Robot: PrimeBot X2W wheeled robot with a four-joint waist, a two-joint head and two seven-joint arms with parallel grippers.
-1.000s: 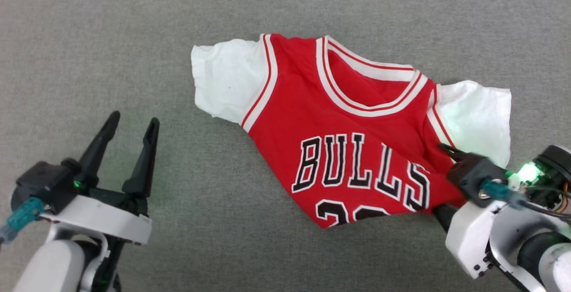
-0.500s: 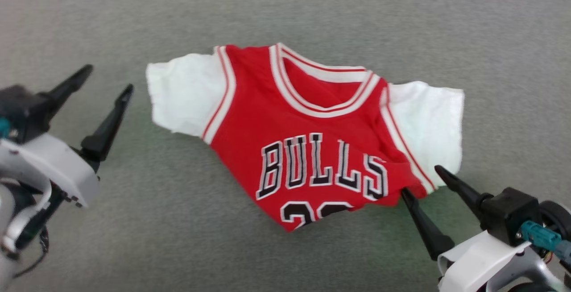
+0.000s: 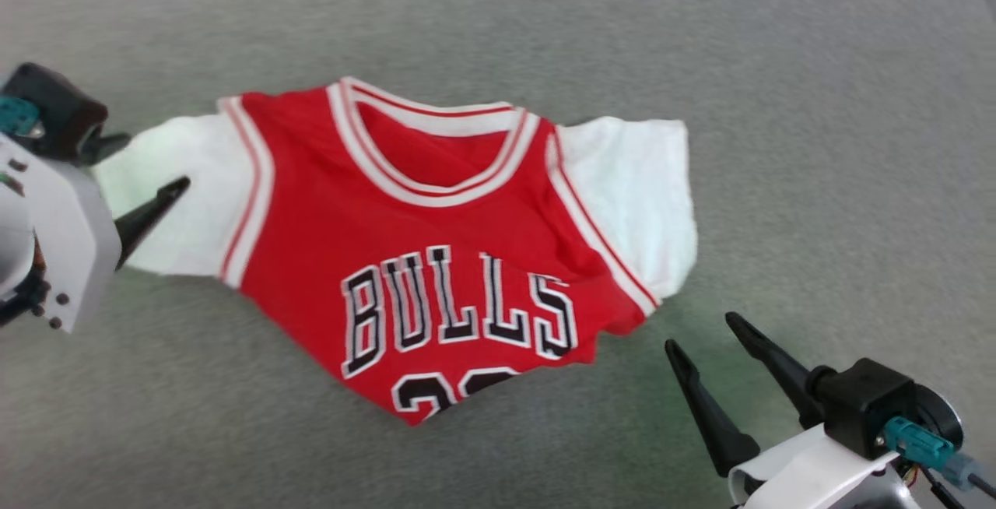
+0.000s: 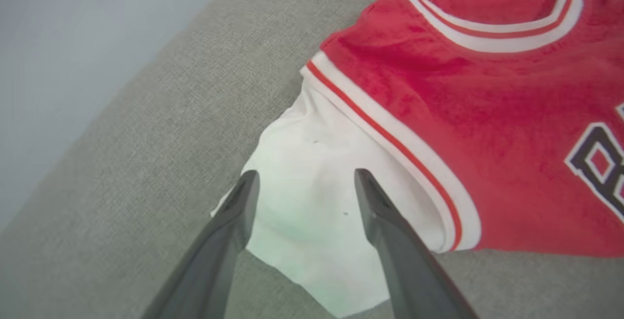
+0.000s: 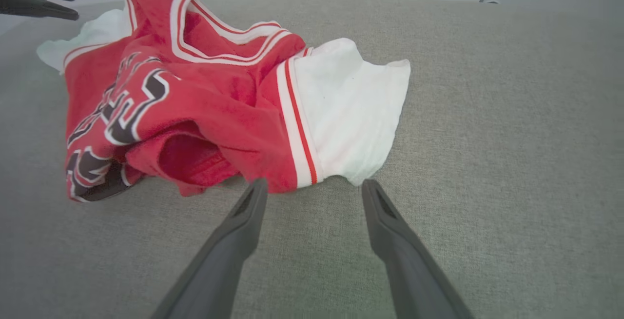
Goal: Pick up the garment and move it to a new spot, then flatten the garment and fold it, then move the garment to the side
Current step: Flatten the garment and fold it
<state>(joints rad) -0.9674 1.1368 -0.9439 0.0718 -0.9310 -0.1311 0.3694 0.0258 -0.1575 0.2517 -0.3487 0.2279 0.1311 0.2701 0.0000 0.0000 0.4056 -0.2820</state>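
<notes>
Rumpled garment [image 3: 405, 205] is flanked by left gripper [image 4: 302, 177] and right gripper [image 5: 312, 185], both spread wide and empty, likely positioned for flattening.

garment [image 3: 436, 205] number half hidden — hem apparently folded under, left pincer [image 3: 154, 160] edge-cropped

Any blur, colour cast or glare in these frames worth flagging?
Head view: slightly soft all over, lettering on the garment smeared; green tint on its white sleeve by the left tool. Left wrist view: same green tint on that sleeve, weave sharp. Right wrist view: sharp, even light, no glare.
</notes>
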